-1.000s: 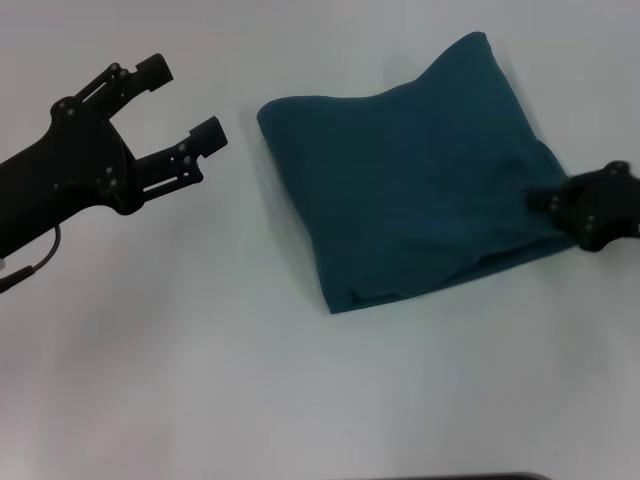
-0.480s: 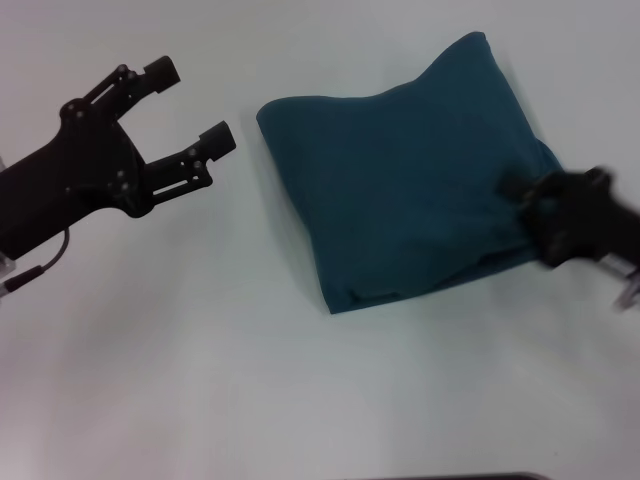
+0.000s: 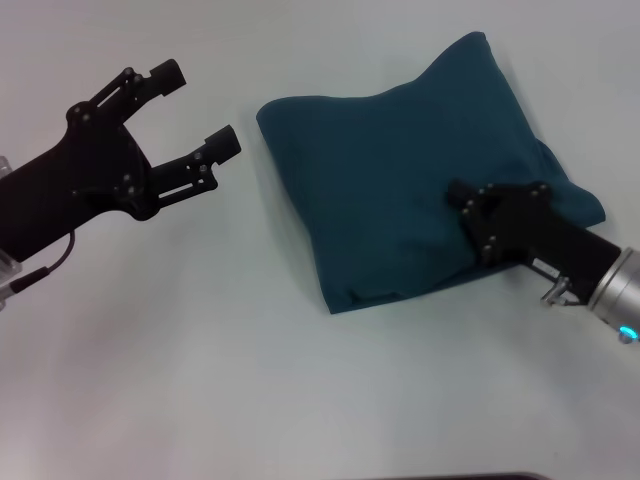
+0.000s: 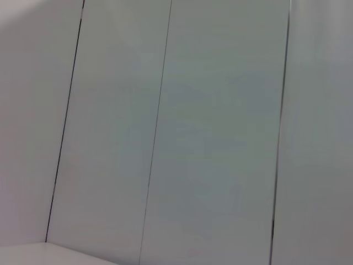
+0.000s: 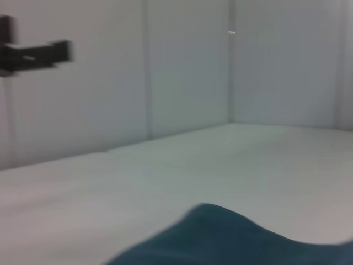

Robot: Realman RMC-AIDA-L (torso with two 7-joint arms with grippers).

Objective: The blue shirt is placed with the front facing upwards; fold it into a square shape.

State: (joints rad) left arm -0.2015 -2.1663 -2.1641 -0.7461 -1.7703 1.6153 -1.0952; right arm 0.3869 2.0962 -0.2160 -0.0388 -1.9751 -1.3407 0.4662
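Two arms reach over a pale surface (image 3: 200,380) in the head view. The blue shirt (image 3: 400,170) lies toward the right and far part of that surface, folded into a rough four-sided bundle with its near edge doubled over and one far corner sticking up in a point. No lettering or collar shows on the upward side.

The left gripper (image 3: 195,110) hangs above the bare surface to the left of the shirt, close to its left edge but not touching it. Its two black fingers (image 3: 215,147) are spread wide with nothing between them.

The right gripper (image 3: 470,205) lies on the right part of the shirt, its black body coming in from the lower right over the cloth. The cloth bunches and bulges beside it near the right edge. Its fingers are closed.

The right wrist view shows a rounded fold of the shirt (image 5: 231,237) low on the surface, with a white wall (image 5: 182,66) behind. The left wrist view shows only white wall panels (image 4: 220,132).
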